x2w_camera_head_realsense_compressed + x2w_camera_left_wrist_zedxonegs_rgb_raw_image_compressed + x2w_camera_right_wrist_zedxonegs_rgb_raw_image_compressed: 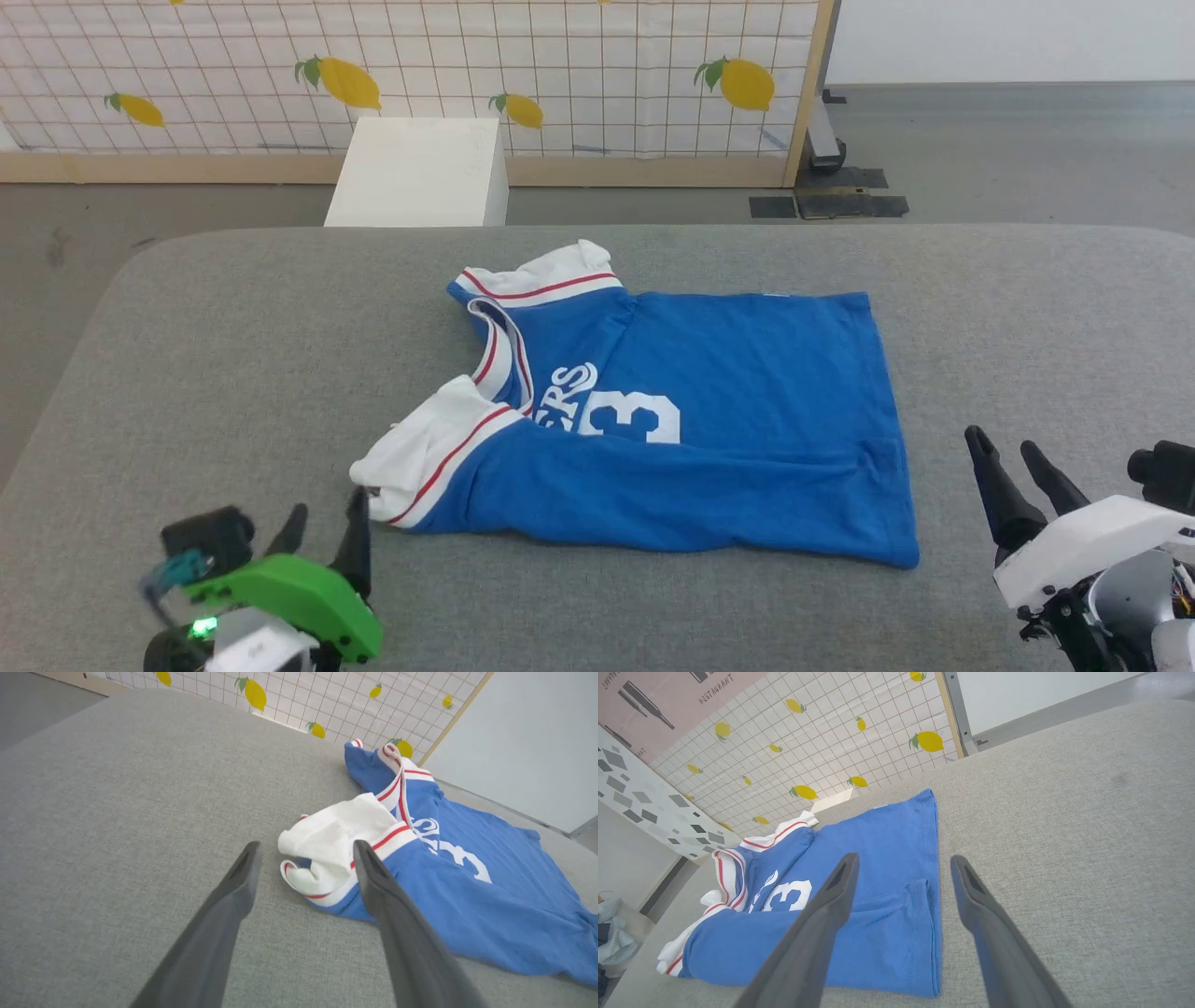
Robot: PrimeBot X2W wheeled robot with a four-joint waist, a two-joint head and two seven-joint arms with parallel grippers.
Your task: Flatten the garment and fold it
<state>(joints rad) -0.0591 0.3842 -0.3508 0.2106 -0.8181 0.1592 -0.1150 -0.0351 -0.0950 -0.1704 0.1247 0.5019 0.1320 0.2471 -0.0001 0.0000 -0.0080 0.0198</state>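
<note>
The garment (728, 401), a bright blue T-shirt with white sleeves and red-striped trim, lies on the grey table (233, 373) with its collar to the left and hem to the right. Its near long side is folded in over the print, so only part of the white lettering shows. My left gripper (325, 525) stands open at the lower left, fingertips just short of the near white sleeve (336, 835). My right gripper (1004, 448) is open at the lower right, a little off the hem's near corner (924, 952). Nothing is between either pair of fingers.
A white box (420, 173) stands on the floor beyond the table's far edge. Behind it runs a tiled screen with lemon prints (420, 65) on a wooden frame. Grey tabletop stretches wide on both sides of the shirt.
</note>
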